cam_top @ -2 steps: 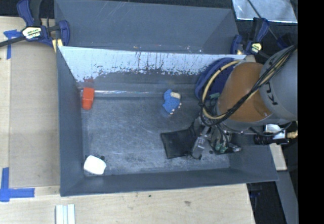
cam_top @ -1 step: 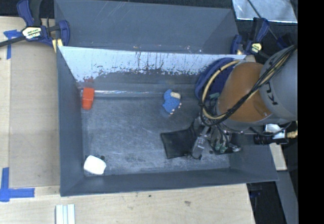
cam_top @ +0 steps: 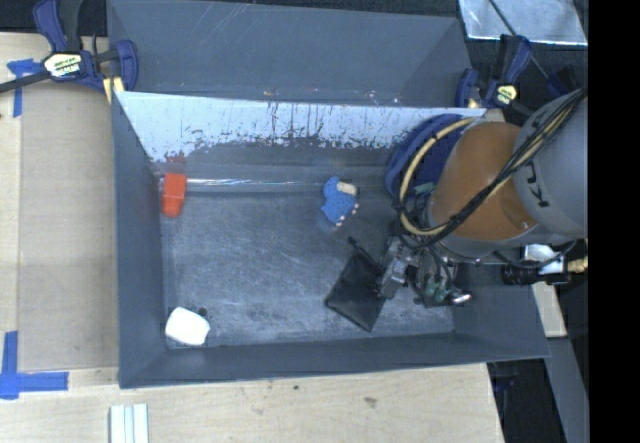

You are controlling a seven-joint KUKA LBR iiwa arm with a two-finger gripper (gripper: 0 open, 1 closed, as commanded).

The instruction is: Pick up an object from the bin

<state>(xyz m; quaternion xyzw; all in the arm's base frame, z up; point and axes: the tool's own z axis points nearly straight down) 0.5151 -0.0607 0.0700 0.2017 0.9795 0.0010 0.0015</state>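
Note:
My gripper (cam_top: 402, 276) is low in the front right part of the bin, under the arm's orange cover. Its tip is right against the right edge of a flat black rectangular thing (cam_top: 353, 293) that lies tilted on the bin floor. Whether it has hold of that black thing I cannot tell. A small blue thing with a cream patch (cam_top: 338, 202) lies a little further back and to the left of the gripper, apart from it.
An orange block (cam_top: 174, 195) stands by the back left wall. A white rounded lump with a dark spot beside it (cam_top: 187, 326) lies in the front left corner. The arm and its cables cover the bin's right side.

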